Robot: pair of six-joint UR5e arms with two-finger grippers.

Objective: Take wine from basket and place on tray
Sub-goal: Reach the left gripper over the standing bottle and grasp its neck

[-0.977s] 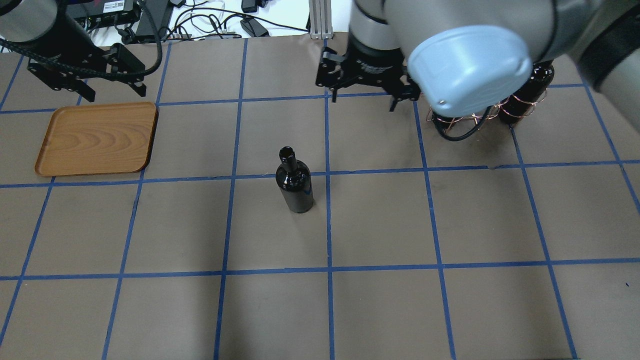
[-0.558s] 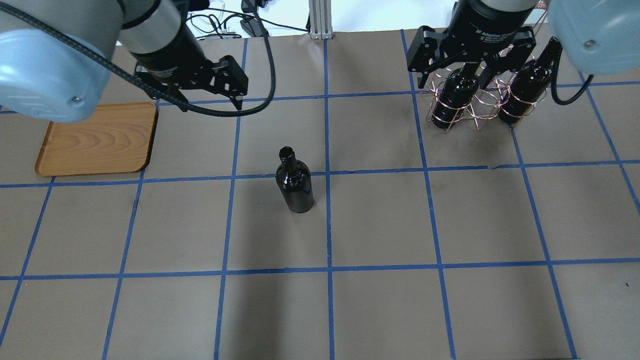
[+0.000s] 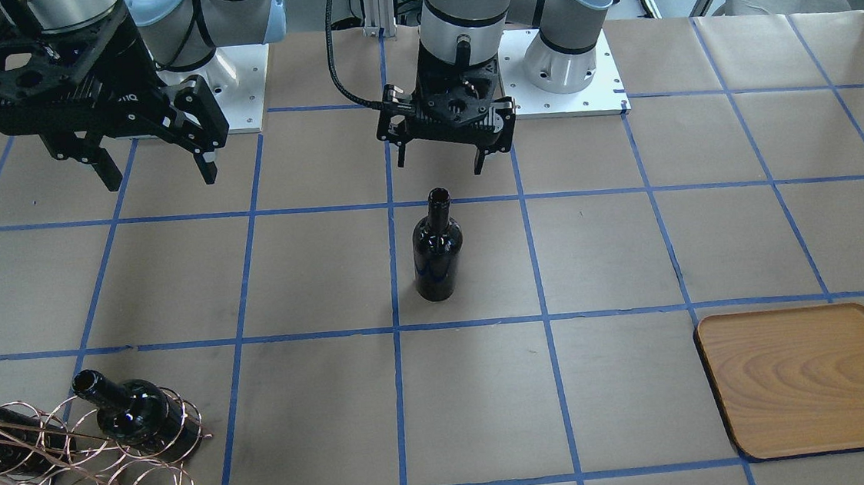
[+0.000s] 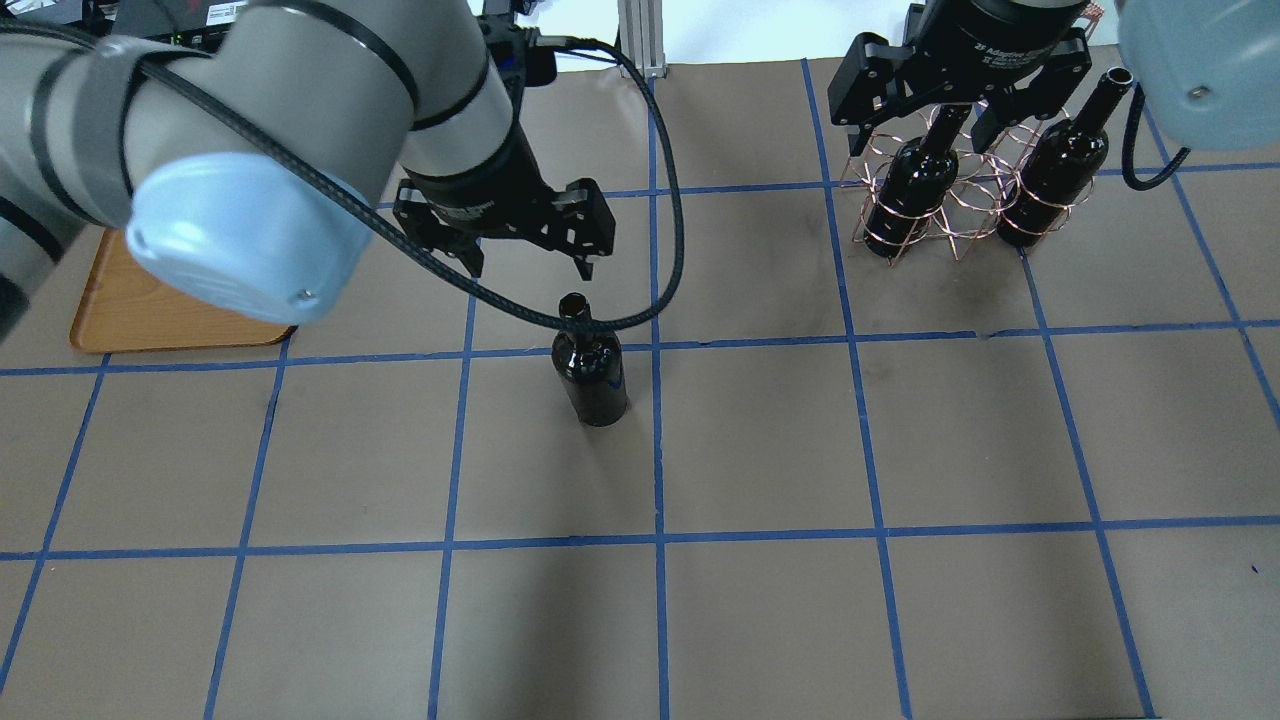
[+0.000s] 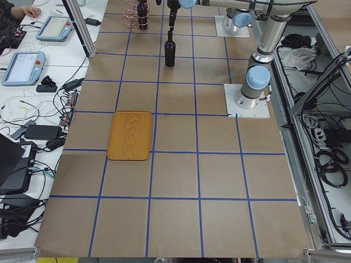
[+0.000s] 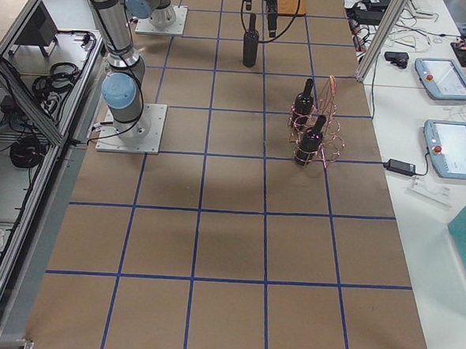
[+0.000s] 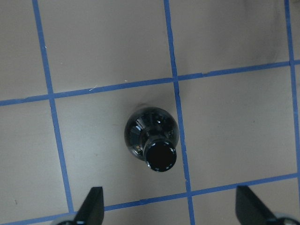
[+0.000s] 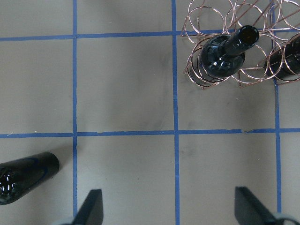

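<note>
One black wine bottle stands upright on the table's middle, also in the front view and, seen from above, in the left wrist view. My left gripper is open and empty, just behind and above its mouth, apart from it. Two more bottles sit in the copper wire basket at the far right. My right gripper hangs open and empty above bare table beside the basket. The wooden tray lies empty; in the overhead view it is half hidden by my left arm.
The brown table cover carries a blue tape grid. Cables and electronics lie past the far edge. In the right wrist view the basket shows at the top right and the standing bottle at the lower left.
My left gripper has swung right from over the tray to just behind the standing bottle. My right gripper has moved a little to the right, beside the basket. The bottle has not moved.
</note>
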